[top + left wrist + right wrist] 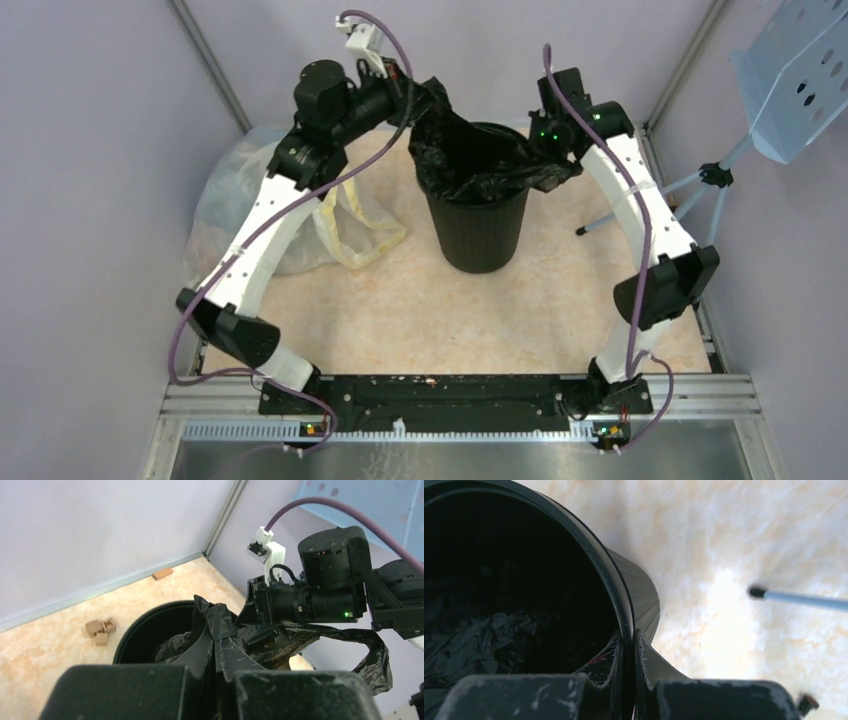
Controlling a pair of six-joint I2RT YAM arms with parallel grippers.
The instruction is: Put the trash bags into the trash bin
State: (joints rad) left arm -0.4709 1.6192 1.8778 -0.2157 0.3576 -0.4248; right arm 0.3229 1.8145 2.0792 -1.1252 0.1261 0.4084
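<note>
The round black ribbed trash bin [478,225] stands upright at the back middle of the table. The glossy black trash bag [470,160] lies crumpled in its mouth and spills over the rim. My left gripper [425,100] is above the bin's far left rim, shut on a pulled-up strip of the bag [216,622]; the bin's mouth [137,630] shows below. My right gripper [548,165] is at the right rim. Its fingers [651,662] are shut across the bin's rim [616,590], one inside and one outside. I cannot tell if bag film is pinched there. A loop handle [377,655] hangs under the right gripper.
A big translucent pale-yellow bag [250,200] lies at the left under my left arm. A blue perforated panel [800,80] on a tripod stands at the right, one leg [804,600] reaching the table near the bin. Small wooden blocks [100,628] lie behind the bin. Walls close in.
</note>
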